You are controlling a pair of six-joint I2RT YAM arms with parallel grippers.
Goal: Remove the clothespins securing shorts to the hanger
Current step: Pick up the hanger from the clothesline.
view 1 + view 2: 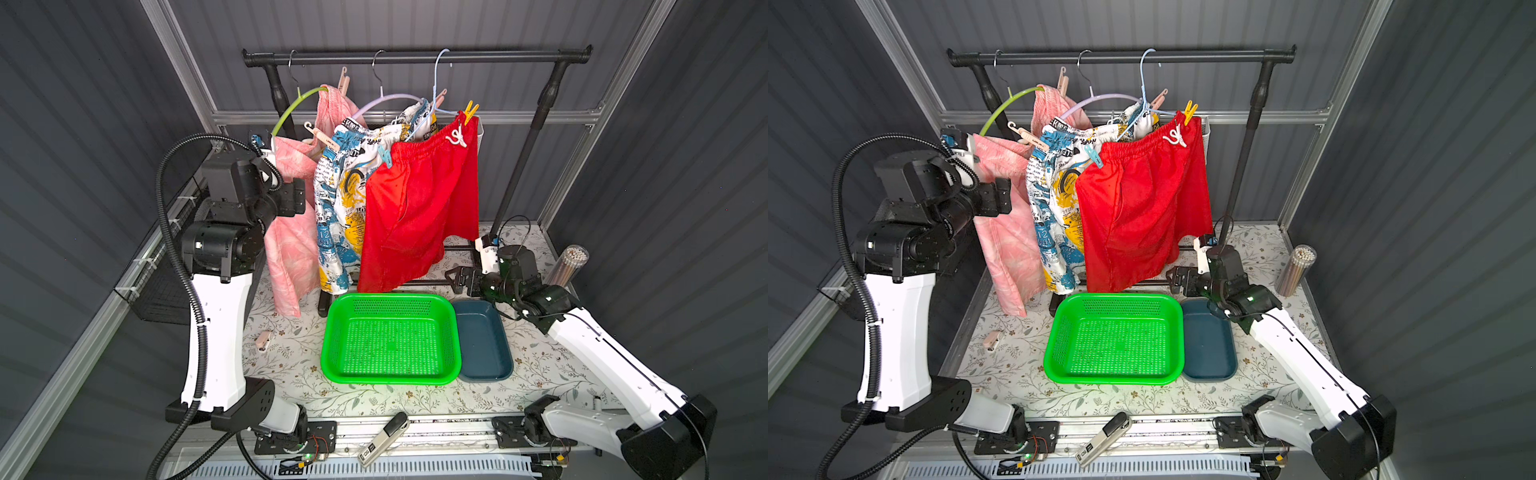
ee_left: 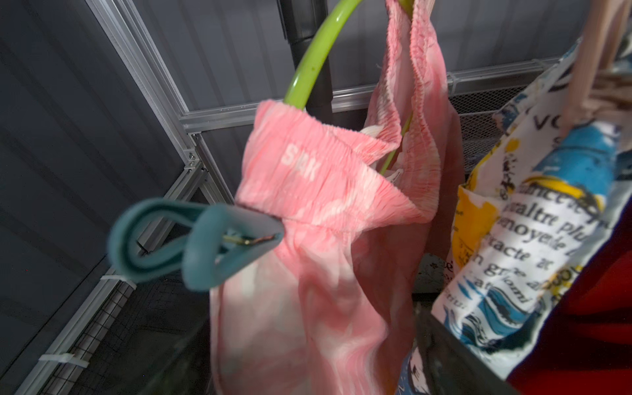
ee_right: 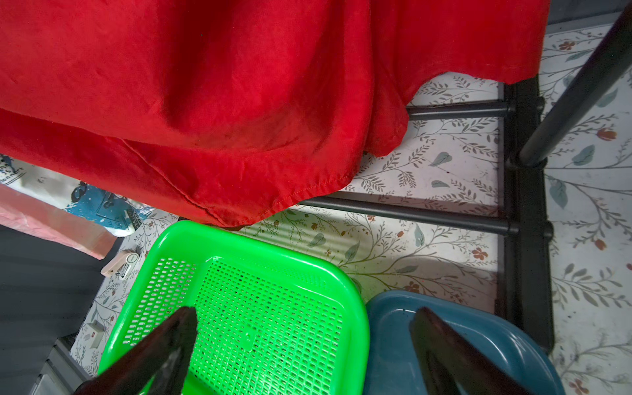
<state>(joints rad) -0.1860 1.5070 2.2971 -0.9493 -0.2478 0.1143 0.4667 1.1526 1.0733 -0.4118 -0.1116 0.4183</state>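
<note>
Clipped on the waistband of the pink shorts: a light blue clothespin, blurred in the left wrist view. In a top view, beige clothespin at eleven o'clock of the print shorts. Blue clothespin and yellow clothespin at ten and one o'clock of the red shorts. Loose clothespin lying on the table, nine o'clock of the green basket. Left gripper near the pink waistband, fingers hidden, grip impossible to tell. Right gripper spread wide, empty, at five o'clock of the red shorts.

Basket left of tray, before shorts
</note>
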